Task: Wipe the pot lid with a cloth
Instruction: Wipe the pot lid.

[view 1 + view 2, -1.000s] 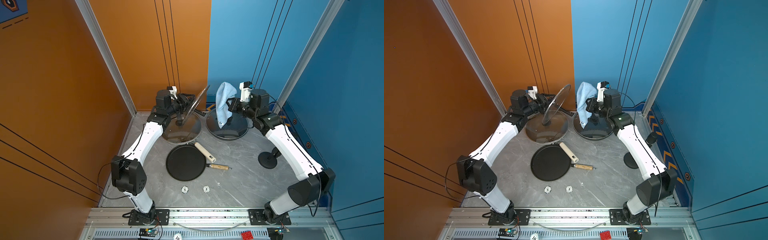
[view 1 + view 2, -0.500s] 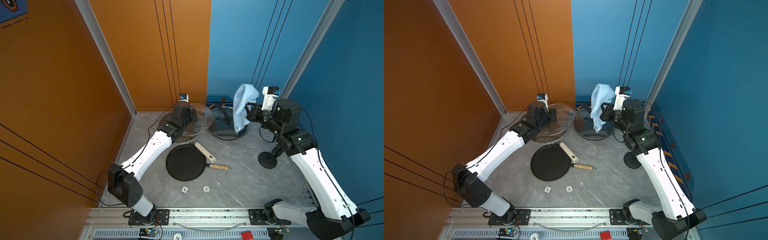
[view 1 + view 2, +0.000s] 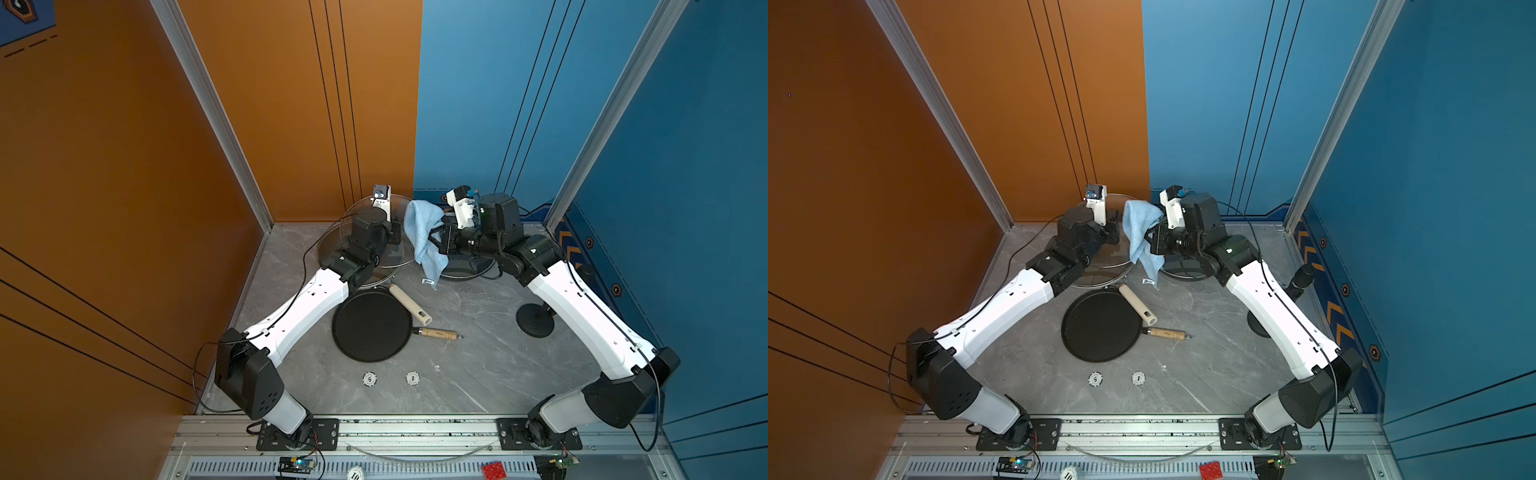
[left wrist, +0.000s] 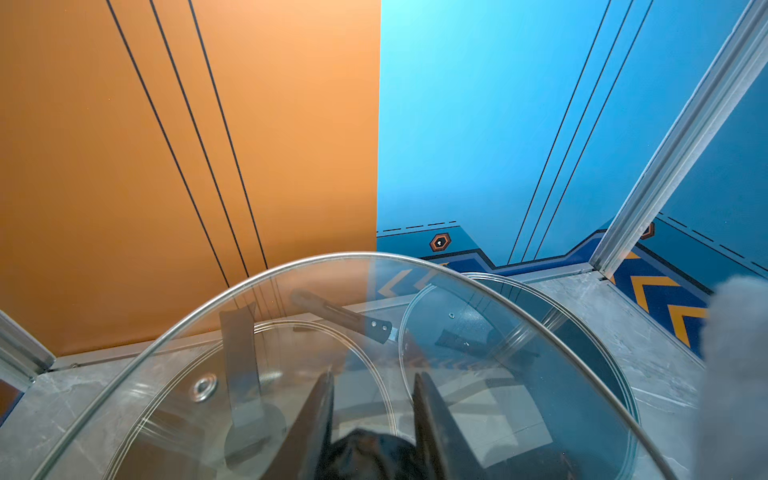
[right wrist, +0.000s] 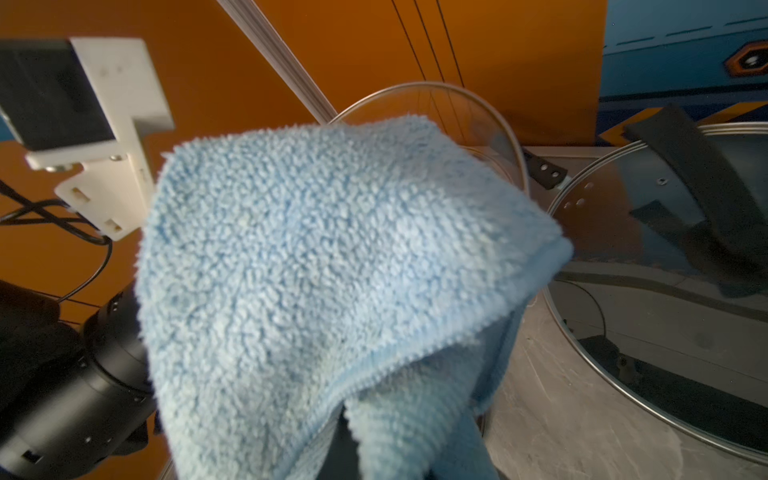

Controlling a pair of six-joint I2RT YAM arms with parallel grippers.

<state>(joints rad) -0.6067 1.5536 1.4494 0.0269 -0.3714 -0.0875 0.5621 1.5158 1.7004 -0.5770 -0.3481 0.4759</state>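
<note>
Cloth (image 3: pixel 424 235), pinched by the right pincer (image 3: pixel 435 240), hangs mid-frame beside the glass lid (image 4: pixel 291 291) clamped in the left pincer (image 4: pixel 372 382); black pan (image 3: pixel 371 325) below; chip (image 3: pixel 369 378) reads 5.

Black flat pan (image 3: pixel 372 325) sits on the table (image 3: pixel 478 374), wooden handle (image 3: pixel 436 333) pointing right; a cream handle (image 3: pixel 409 304) lies at its far rim, two white chips (image 3: pixel 369 378) in front.

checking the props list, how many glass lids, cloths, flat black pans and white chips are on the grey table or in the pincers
glass lid: 3, one held up, two lying flat
light-blue cloth: 1
flat black pan: 1
white chip: 2
total: 7
</note>
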